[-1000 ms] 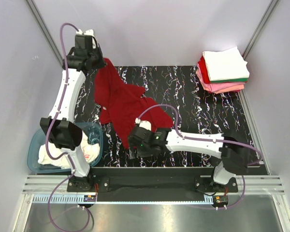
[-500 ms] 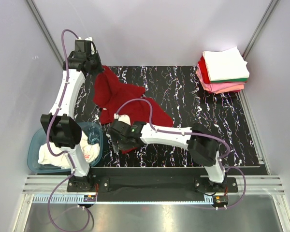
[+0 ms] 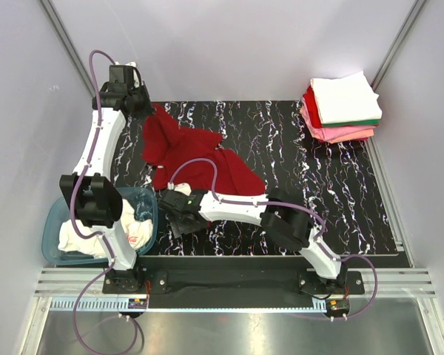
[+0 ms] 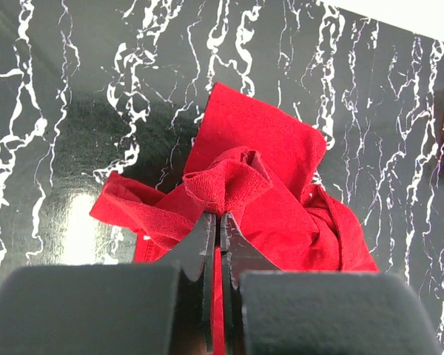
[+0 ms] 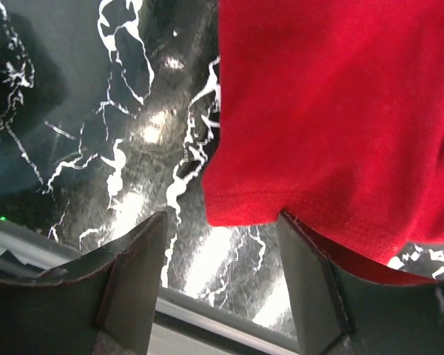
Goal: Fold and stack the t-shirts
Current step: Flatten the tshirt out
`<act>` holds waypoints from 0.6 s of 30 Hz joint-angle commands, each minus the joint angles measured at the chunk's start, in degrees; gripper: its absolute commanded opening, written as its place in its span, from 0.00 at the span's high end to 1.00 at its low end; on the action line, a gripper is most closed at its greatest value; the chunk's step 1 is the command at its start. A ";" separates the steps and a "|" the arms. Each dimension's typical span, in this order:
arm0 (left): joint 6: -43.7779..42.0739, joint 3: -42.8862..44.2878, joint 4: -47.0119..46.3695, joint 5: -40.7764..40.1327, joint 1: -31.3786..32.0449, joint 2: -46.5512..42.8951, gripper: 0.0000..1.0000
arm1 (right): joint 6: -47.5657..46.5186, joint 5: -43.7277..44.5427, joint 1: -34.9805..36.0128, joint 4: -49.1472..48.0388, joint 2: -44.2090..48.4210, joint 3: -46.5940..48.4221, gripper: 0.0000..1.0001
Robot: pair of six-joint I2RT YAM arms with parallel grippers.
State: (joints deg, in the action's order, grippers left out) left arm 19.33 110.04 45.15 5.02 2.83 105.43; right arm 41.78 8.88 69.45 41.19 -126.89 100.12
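Black marbled mat (image 3: 318, 192) beneath me. My left gripper (image 4: 216, 222) pinches tight a bunched fold of the dark red t-shirt (image 4: 266, 170); my right gripper (image 5: 222, 274) gapes wide, the shirt's hem just ahead, the mat's edge close behind.

The left arm (image 3: 96, 148) and right arm (image 3: 238, 209) share one build: white links joined by blocky black housings; a purple cable (image 3: 93, 63) loops along each; black bases (image 3: 122, 279) sit at six o'clock in the top view; a small green light (image 3: 188, 200) glows on the right wrist; the right gripper (image 5: 220, 222) has matte black, wedge-shaped fingers (image 5: 129, 285).
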 commanded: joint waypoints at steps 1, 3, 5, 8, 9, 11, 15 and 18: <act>0.09 -0.61 -3.22 1.84 -0.63 -3.65 1.00 | -1.35 -0.36 -0.28 0.12 -3.00 2.97 0.33; 0.09 -0.79 -3.40 2.01 -0.72 -3.74 1.00 | -1.35 0.25 -0.28 0.99 -3.71 3.50 0.35; 0.18 -0.79 -3.31 2.10 -0.72 -3.74 1.00 | -1.26 0.87 -0.28 2.31 -4.42 4.30 0.39; 0.27 -0.70 -3.31 2.10 -0.81 -3.82 1.00 | -0.74 2.10 -0.28 3.28 -4.94 4.39 0.51; 0.27 -0.88 -3.31 2.19 -0.81 -3.83 1.00 | -0.30 3.06 -0.28 3.89 -5.21 4.47 0.56; 0.27 -1.05 -3.40 2.19 -0.81 -3.91 1.00 | -0.03 3.42 -0.28 4.69 -6.09 4.83 0.65; 0.09 -1.49 -3.40 2.02 -0.81 -4.00 1.00 | 0.93 2.89 -0.81 4.34 -7.67 3.69 0.84; -0.08 -1.84 -3.40 2.01 -0.81 -4.18 1.00 | 1.02 2.98 -1.16 3.20 -7.41 2.28 0.98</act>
State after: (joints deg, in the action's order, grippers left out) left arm 19.46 108.86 44.27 5.89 2.33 105.01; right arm 41.80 11.18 68.93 44.75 -130.30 104.57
